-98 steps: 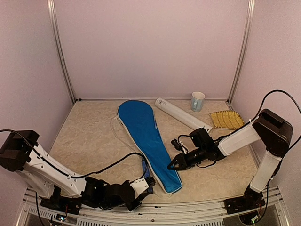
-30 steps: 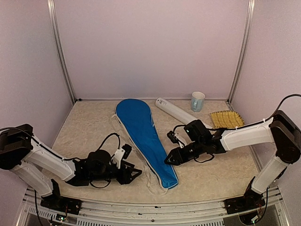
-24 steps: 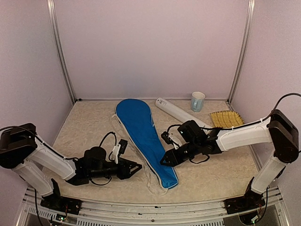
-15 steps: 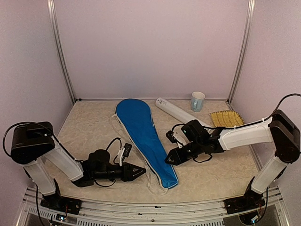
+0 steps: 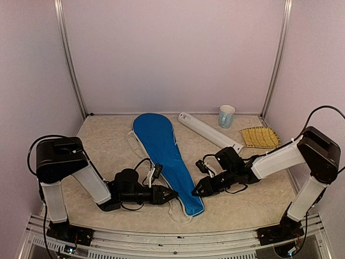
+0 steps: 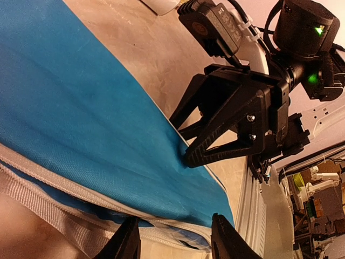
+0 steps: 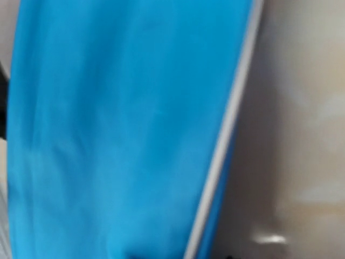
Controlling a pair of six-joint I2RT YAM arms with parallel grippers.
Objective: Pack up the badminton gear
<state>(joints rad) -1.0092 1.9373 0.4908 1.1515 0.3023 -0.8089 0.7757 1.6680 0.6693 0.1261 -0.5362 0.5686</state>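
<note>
Blue fabric cover (image 5: 160, 148) lies flat on the table (image 5: 102, 145). The left tool (image 6: 173, 240), jaws spread, straddles its zip edge; the right tool (image 5: 197, 190), also open, sits at the opposite edge. Risk: an off-seam pinch would drag the cover sideways.

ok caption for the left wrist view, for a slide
Left end effector open at the near edge of the blue cover, right end effector open at its far edge

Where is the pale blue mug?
Top view: the pale blue mug stands by the back wall, right side, between the long white tube and the straw-coloured brush.
</note>
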